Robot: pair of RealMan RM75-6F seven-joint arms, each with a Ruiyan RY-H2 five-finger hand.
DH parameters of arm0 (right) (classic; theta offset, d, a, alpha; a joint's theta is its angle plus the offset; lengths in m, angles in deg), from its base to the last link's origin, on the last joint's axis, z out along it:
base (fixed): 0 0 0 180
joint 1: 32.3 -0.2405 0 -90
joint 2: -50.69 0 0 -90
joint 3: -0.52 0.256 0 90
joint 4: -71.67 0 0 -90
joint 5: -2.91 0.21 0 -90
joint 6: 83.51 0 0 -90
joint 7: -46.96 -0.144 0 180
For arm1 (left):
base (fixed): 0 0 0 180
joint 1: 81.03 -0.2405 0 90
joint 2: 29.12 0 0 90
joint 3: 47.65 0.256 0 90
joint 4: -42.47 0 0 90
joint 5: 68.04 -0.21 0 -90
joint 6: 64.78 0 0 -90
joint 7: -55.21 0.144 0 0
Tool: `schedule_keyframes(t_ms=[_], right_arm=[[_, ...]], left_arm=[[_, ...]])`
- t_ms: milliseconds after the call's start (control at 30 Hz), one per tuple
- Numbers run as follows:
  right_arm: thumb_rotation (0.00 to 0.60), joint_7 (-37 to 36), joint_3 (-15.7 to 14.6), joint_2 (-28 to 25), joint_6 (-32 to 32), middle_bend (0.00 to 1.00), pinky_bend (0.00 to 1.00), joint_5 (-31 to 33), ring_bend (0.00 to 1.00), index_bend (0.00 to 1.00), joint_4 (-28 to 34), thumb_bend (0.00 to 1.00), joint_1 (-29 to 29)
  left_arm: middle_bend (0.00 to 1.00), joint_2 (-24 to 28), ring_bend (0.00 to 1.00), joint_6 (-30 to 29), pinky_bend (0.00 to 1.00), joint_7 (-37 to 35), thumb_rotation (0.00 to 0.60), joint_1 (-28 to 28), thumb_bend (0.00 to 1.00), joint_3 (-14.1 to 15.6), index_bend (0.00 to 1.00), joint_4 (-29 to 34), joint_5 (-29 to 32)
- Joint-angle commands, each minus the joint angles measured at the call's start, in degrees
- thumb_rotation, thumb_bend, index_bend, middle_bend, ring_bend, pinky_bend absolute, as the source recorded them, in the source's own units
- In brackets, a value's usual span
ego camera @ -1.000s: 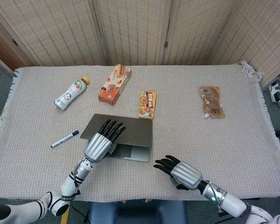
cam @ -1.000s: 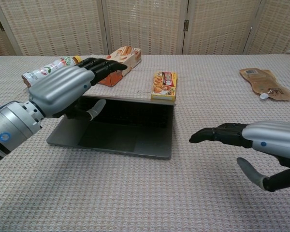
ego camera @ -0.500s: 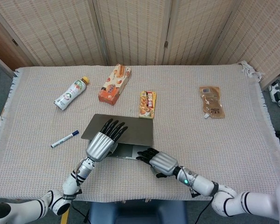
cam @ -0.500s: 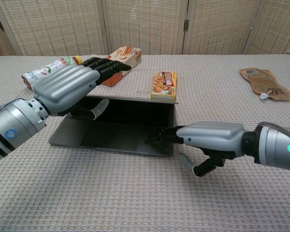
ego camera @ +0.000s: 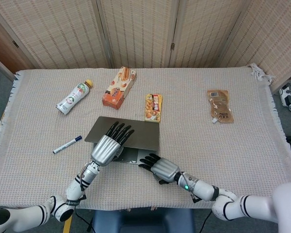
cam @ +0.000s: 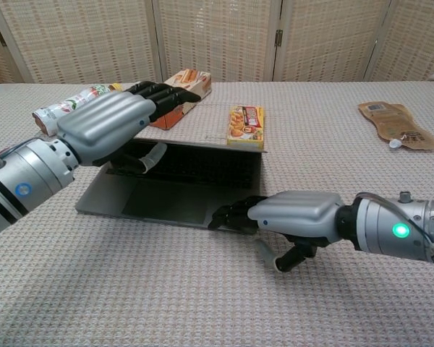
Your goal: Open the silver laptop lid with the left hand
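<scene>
The silver laptop (ego camera: 140, 138) lies at the near middle of the table with its lid partly raised; the chest view shows the dark keyboard and palm rest (cam: 166, 202) under the lid. My left hand (ego camera: 106, 148) (cam: 105, 126) grips the lid's near left part, fingers over its top and thumb beneath it. My right hand (ego camera: 162, 169) (cam: 296, 213) lies low on the table. Its fingertips (cam: 231, 215) rest on the base's front right corner, and it holds nothing.
A bottle (ego camera: 73, 97) lies on its side at the back left, an orange box (ego camera: 119, 87) beside it. A small snack pack (ego camera: 153, 108) sits just behind the laptop, a brown pouch (ego camera: 219, 106) at the back right. A marker (ego camera: 67, 144) lies left of the laptop.
My right hand has swept left from the table's right side onto the laptop base's front right corner. The left hand still holds the lid about as high as before.
</scene>
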Motion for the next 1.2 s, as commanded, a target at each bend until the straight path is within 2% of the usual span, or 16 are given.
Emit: schedule_keyframes(t_ms=[33,367,567,833,1200], right_arm=[[0.549,1.6,-0.4,0.3,-0.3,0.02,0.0,0.8,0.02,0.0,-0.2,0.86,-0.4],[0.55,5.9,-0.4,1.0,-0.4,0.02,0.0,4.4,0.03,0.0,-0.1,0.86,-1.1],[0.547,7.7,-0.2,1.3,-0.4,0.02,0.0,6.3,0.03,0.0,0.0,0.86,-1.5],[0.549,8.9,-0.3,1.5,-0.3,0.02,0.0,7.9,0.02,0.0,0.0,0.86,-2.0],[0.548,9.5,-0.3,1.6,-0.6,0.02,0.0,9.5,0.02,0.0,-0.7,0.86,-3.0]], left_arm=[[0.11,0.4,0.02,0.4,0.0,0.5,0.6,0.3,0.62,-0.5,0.03,0.2,0.5],[0.07,4.8,0.0,4.7,0.0,1.8,0.6,2.4,0.51,-5.4,0.0,2.2,6.8],[0.07,8.2,0.0,7.4,0.0,-0.9,0.6,3.6,0.46,-9.4,0.0,3.1,12.0],[0.06,11.4,0.0,12.3,0.0,-5.4,0.6,5.9,0.36,-14.0,0.0,0.9,19.2],[0.06,11.6,0.0,18.7,0.0,-6.8,0.6,10.7,0.34,-18.2,0.0,-4.3,28.7]])
